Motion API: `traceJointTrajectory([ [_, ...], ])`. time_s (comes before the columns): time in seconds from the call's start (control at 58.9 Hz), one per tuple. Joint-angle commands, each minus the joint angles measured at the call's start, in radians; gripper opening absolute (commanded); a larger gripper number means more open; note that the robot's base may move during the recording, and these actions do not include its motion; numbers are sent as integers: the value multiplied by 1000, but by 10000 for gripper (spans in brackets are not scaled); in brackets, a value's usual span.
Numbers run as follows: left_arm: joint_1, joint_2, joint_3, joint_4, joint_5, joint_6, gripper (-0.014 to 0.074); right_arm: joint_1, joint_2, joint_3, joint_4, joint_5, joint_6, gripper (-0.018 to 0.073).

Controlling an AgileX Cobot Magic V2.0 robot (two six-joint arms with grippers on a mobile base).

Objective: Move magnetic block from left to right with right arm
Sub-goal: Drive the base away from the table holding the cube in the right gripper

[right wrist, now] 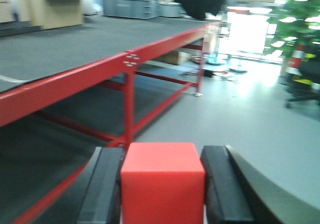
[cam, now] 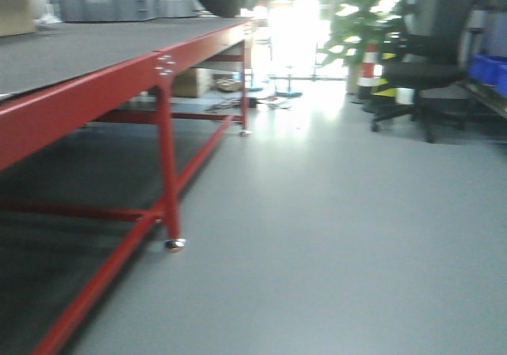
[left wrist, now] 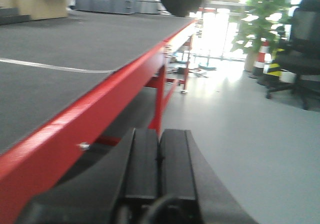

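- Exterior front: red-frame table (cam: 95, 93) w/ grey top, office chair (cam: 428, 46) at right (blurry).
- Left wrist: left gripper (left wrist: 160, 134) fully closed, fingers touching, beside table edge.
- Right wrist: right gripper (right wrist: 162, 151) clamped on magnetic block (right wrist: 163, 184), table to its left.

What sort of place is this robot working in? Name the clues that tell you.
Probably a workshop or warehouse-style lab: a long red-framed workbench, grey storage crates stacked behind it, and an office chair on a bare floor.
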Motion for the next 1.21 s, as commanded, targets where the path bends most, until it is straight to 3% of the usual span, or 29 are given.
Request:
traceJointTrajectory([
  [0.0, 2, -14, 10, 0, -90, -4, -116, -7, 12, -26, -19, -88, -5, 193],
  [1.189, 2, -9, 8, 0, -90, -4, -116, -6, 17, -26, -19, -91, -5, 193],
])
